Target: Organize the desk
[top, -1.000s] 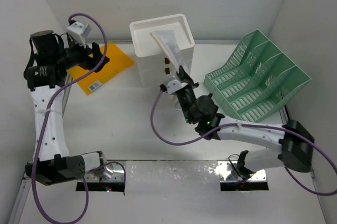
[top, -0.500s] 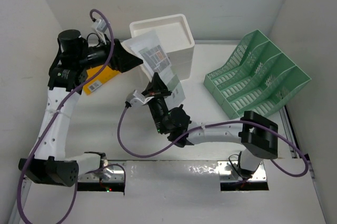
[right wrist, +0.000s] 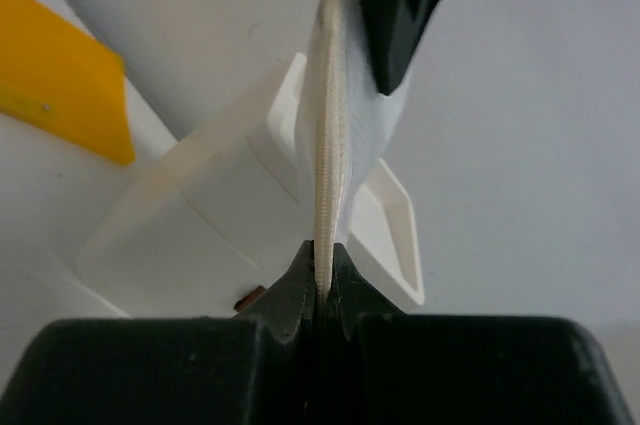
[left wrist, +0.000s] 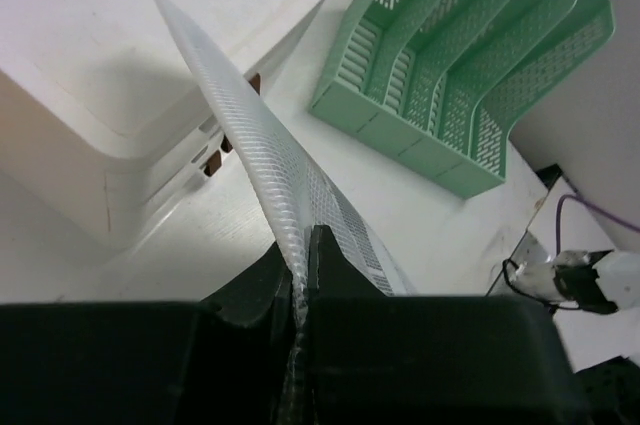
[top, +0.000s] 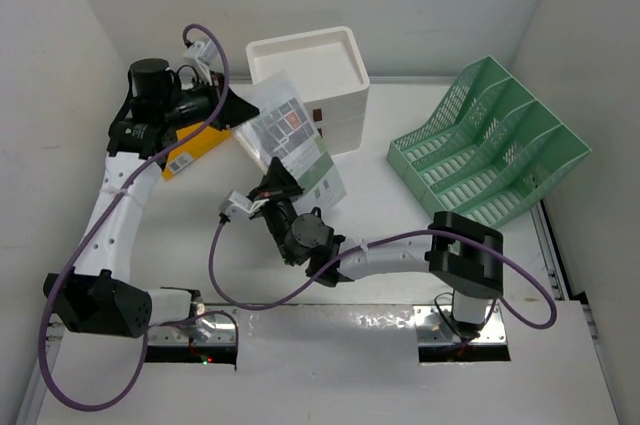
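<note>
Over the desk (top: 372, 190), left tool (top: 244, 113) and right tool (top: 278, 178) pinch one sleeve (top: 296, 141) (print shows only overhead).

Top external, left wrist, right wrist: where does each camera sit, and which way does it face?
Top external: above, behind the robot, looking down on the desk; left arm, right arm show.
Left wrist: behind the left gripper, facing the green rack.
Right wrist: behind the right gripper, facing the drawer unit.
Shared: both wrist views show the sheet edge-on.
</note>
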{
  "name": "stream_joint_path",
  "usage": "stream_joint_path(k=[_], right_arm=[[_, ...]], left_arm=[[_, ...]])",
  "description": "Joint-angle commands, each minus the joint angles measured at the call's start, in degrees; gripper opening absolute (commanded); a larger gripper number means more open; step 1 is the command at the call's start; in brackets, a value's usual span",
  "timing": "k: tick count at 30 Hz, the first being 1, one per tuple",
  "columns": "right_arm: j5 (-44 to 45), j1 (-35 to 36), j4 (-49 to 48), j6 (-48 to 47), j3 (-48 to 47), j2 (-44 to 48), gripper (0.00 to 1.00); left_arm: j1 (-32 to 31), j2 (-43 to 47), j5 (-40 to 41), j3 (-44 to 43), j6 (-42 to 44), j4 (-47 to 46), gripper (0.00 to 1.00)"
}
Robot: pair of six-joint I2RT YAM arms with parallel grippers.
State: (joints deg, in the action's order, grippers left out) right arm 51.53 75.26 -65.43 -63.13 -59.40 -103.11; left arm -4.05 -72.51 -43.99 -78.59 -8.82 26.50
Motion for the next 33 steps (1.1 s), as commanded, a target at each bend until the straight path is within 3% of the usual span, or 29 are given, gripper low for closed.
stream_joint_path(k=[1,3,4,6,7,8,9,10,13,14,17,20,24,29,33], right_arm=[[-3.0,0.3,4.0,6.6,-1.8,2.6,0.00],[-4.0,0.3,6.8,9.1,-0.9,4.0,0.08],[-4.9,0.3,11.2,12.0,-0.4,5.9,0.33],[-11.5,0.3,20.2,16.6,0.2,8.7,0.62],[-15.3,0.3,33.8,21.9,0.0,12.6,0.72],[-25.8,-0.3,41.6,24.2,-1.7,14.8,0.83],[-31.0,-1.0,48.4,26.5,-3.2,18.6,0.87],[-35.3,-3.2,60.2,31.3,-5.1,20.2,0.89],[-51.5,-8.4,76.2,37.0,-12.4,24.8,0.93],[-60.6,-13.3,78.9,38.2,-15.4,27.2,0.93],[-68.7,-20.6,88.0,38.4,-21.5,29.1,0.94],[-71.8,-21.2,96.5,35.2,-27.3,27.5,0.95],[-78.2,-21.3,96.9,36.1,-28.3,27.1,0.95],[-80.5,-21.4,93.8,40.0,-30.9,27.4,0.95],[-77.0,-22.4,102.3,37.6,-40.0,21.2,0.95]], left_arm=[[-0.6,0.5,-2.9,0.2,7.0,2.6,0.00],[-0.7,1.0,-3.6,-0.2,11.5,4.3,0.00],[-0.7,1.2,-3.7,-0.6,13.0,6.0,0.00],[-0.8,2.2,-2.5,-2.1,19.3,8.1,0.00],[-0.9,3.2,-1.5,-2.5,21.5,9.8,0.00],[-0.9,3.8,1.0,-2.9,26.7,10.5,0.00],[-0.9,4.3,2.0,-2.8,29.6,11.8,0.00],[-0.9,5.2,2.7,-2.8,34.9,12.6,0.00],[-1.0,6.3,0.7,-3.0,43.2,18.2,0.00],[-1.0,6.6,-1.5,-2.7,47.2,19.4,0.00],[-1.0,8.1,-3.8,-1.8,49.1,20.2,0.00],[-1.0,9.1,-2.8,-0.5,44.4,15.3,0.00],[-1.0,8.9,0.5,-0.5,39.2,10.6,0.00],[-1.0,8.6,-4.5,-2.4,43.3,15.1,0.00],[-1.0,9.3,-7.0,-3.9,47.3,20.1,0.00]])
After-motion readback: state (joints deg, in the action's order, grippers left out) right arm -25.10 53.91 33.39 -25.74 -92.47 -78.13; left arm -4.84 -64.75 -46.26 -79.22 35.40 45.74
